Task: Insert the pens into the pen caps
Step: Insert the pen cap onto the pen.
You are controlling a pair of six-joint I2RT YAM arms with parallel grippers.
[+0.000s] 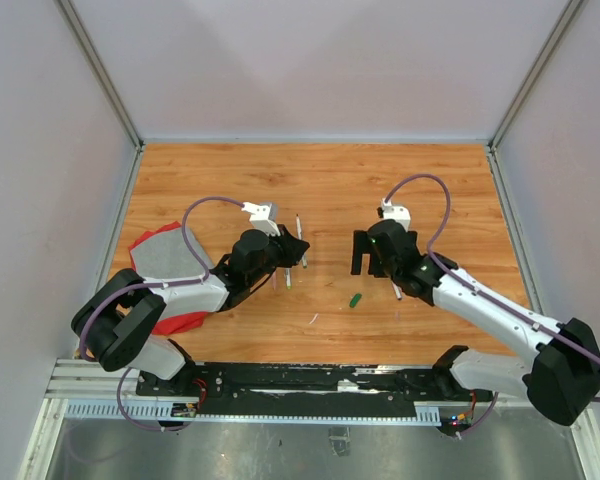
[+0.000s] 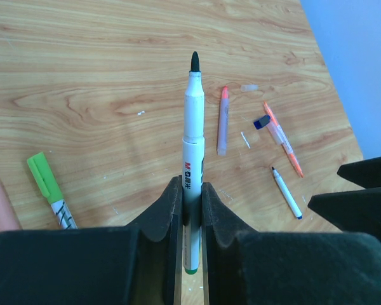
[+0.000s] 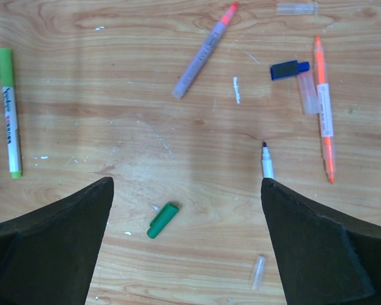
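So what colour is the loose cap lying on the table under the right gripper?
The cap is dark green, clearest in the right wrist view.

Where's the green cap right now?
In the right wrist view the green cap lies on the table near the open right hand, left of the black-tipped pen; from above, slightly right of centre.

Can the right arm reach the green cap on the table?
Probably yes: the green cap lies alone on the table, uncovered, and the open right gripper hangs above it.
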